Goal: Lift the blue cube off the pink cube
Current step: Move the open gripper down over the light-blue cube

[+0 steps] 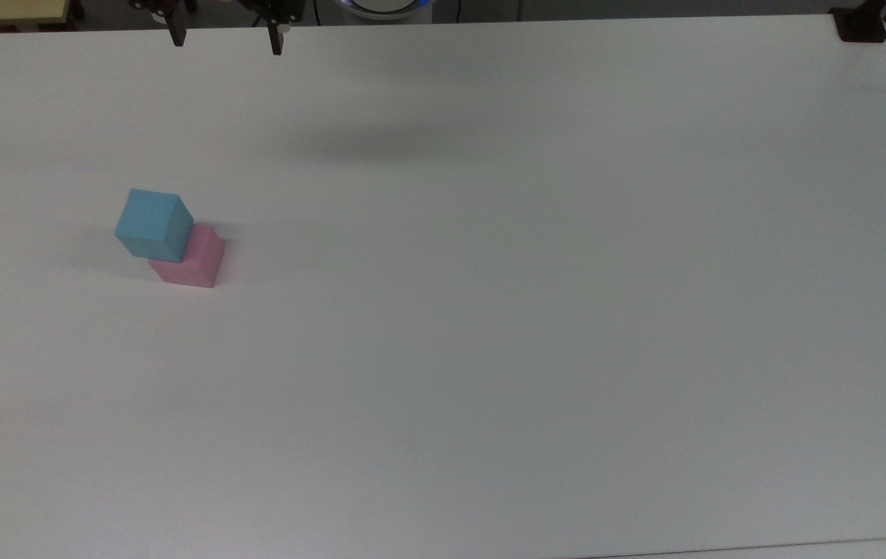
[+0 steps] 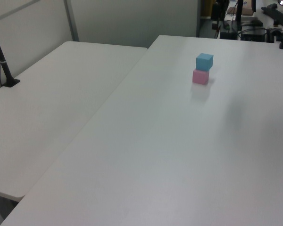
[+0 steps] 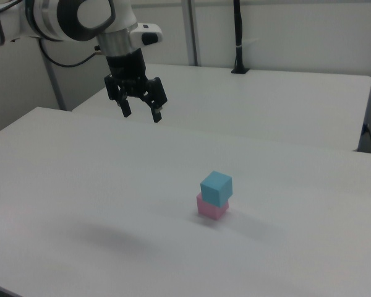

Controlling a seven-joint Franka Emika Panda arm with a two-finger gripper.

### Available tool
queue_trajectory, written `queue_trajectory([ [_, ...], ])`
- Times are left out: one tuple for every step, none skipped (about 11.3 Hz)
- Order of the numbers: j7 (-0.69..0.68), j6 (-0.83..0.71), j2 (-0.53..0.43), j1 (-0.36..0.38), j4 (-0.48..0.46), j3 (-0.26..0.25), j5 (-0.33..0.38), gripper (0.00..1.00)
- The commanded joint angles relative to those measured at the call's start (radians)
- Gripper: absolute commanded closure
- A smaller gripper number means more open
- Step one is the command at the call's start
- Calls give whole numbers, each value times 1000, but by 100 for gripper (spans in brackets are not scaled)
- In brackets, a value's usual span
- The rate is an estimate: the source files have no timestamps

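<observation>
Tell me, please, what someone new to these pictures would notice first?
The blue cube sitting on the pink cube stands out on the white table, toward the top view's left. Next comes the gripper, open and empty, hanging well above the table to the right view's left of the stack.
</observation>
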Motion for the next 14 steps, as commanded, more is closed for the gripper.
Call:
queue_trajectory([
  [-22, -9, -28, -6, -23, -11, 22, 0],
  [-31, -9, -28, -15, -25, -15, 21, 0],
  [-37, -5, -28, -38, -23, -23, 19, 0],
  [-66, -2, -26, -62, -25, -23, 18, 0],
  [-160, 1, -19, -93, -25, -23, 18, 0],
  [-274, 3, -11, -122, -31, -23, 18, 0],
  [-339, 7, 12, -154, -31, -23, 18, 0],
  [-344, 36, 36, -177, -34, -23, 18, 0],
  [-335, 99, 66, -194, -60, -26, 19, 0],
  [-301, 168, 108, -201, -69, -31, 22, 0],
  [-219, 217, 153, -199, -69, -31, 22, 0],
  [-145, 274, 191, -195, -71, -31, 22, 0],
  [-99, 314, 222, -193, -72, -31, 22, 0],
  [-53, 337, 253, -190, -71, -31, 22, 0],
])
